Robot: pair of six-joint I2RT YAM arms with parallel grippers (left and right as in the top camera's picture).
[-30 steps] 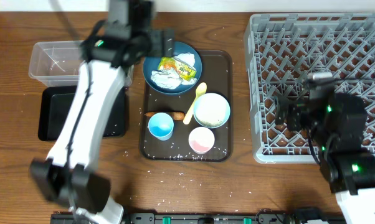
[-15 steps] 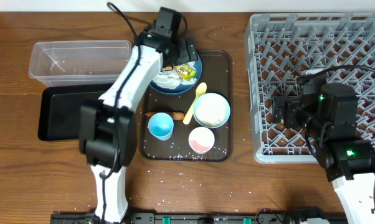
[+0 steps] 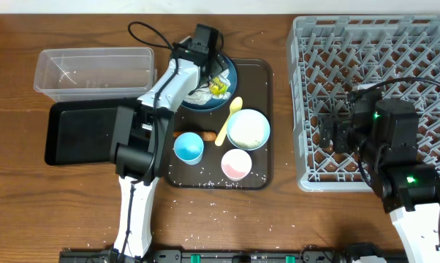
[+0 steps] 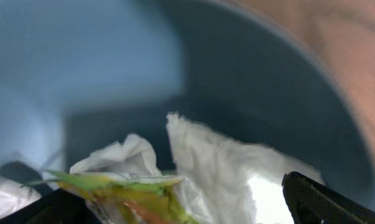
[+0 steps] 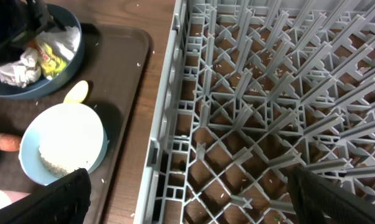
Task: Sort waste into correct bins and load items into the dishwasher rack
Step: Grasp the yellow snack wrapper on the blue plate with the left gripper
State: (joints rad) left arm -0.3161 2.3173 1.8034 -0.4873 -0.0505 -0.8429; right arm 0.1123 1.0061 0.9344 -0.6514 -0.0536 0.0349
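Note:
The dark blue dish (image 3: pixel 230 73) sits at the back of the brown serving tray and holds crumpled white napkins (image 3: pixel 199 93) and a yellow-green wrapper (image 3: pixel 218 86). My left gripper (image 3: pixel 207 67) is down inside the dish. In the left wrist view it (image 4: pixel 187 208) is open, with a napkin (image 4: pixel 218 165) and the wrapper (image 4: pixel 122 186) between its fingers. The pale yellow spoon (image 3: pixel 229 120), white-and-light-blue bowl (image 3: pixel 248 129), light blue cup (image 3: pixel 188 147), pink cup (image 3: pixel 236 164) and carrot (image 3: pixel 191 135) lie on the tray. My right gripper (image 5: pixel 194 205) is open and empty above the left edge of the grey rack (image 3: pixel 373 88).
The clear tub (image 3: pixel 92 73) and the black tray (image 3: pixel 81 135) stand left of the brown serving tray (image 3: pixel 264 80). Loose rice grains (image 3: pixel 213 212) lie on the table in front of it. The bowl (image 5: pixel 63 134) holds a lump of rice.
My left arm has come down into the dark blue dish. My right arm has barely moved.

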